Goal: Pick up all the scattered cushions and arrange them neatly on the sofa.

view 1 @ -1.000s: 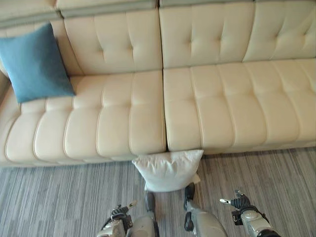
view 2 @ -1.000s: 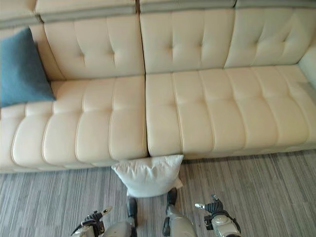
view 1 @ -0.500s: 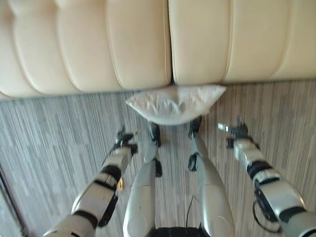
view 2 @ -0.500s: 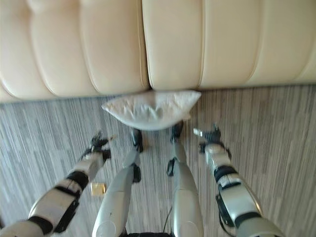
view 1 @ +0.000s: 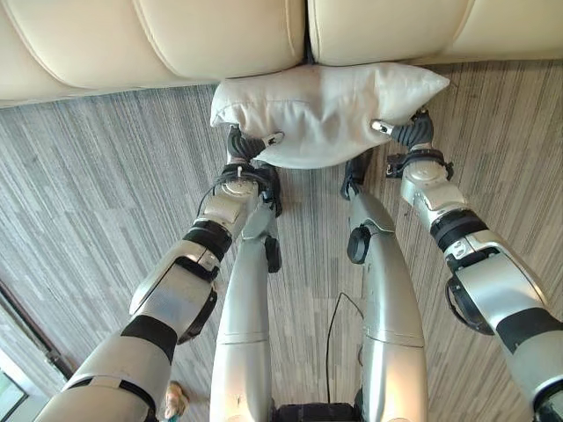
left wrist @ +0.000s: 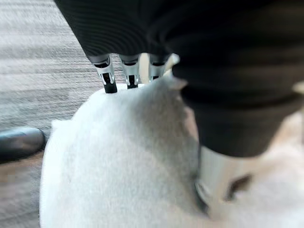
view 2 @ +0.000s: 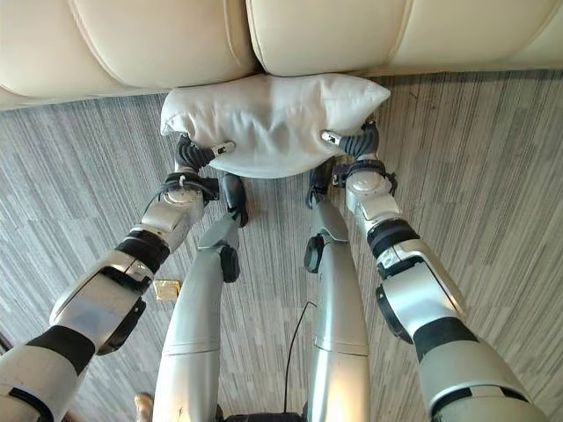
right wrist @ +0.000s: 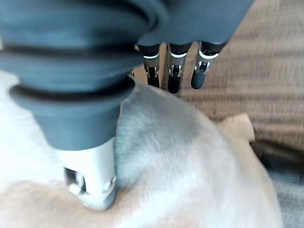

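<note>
A white cushion [view 1: 325,110] lies on the grey carpet, its far edge against the foot of the cream sofa [view 1: 176,44]. My left hand [view 1: 242,148] is open at its left near side. My right hand [view 1: 409,134] is open at its right near side. Each thumb presses into the top of the fabric while the fingers are still spread. In the left wrist view the fingers [left wrist: 110,78] are straight at the cushion's edge. In the right wrist view the fingers [right wrist: 173,73] are straight at the cushion's edge too. Both hands are just starting to close on it.
The sofa's seat front runs across the far side in the eye views, with a seam between two seat sections [view 1: 306,35]. Striped grey carpet [view 1: 88,193] spreads on both sides. A small tan square [view 2: 165,288] lies on the carpet by my left arm.
The camera has tilted down towards the floor. Both hands have reached forward from beside the cushion and are still open at its two sides.
</note>
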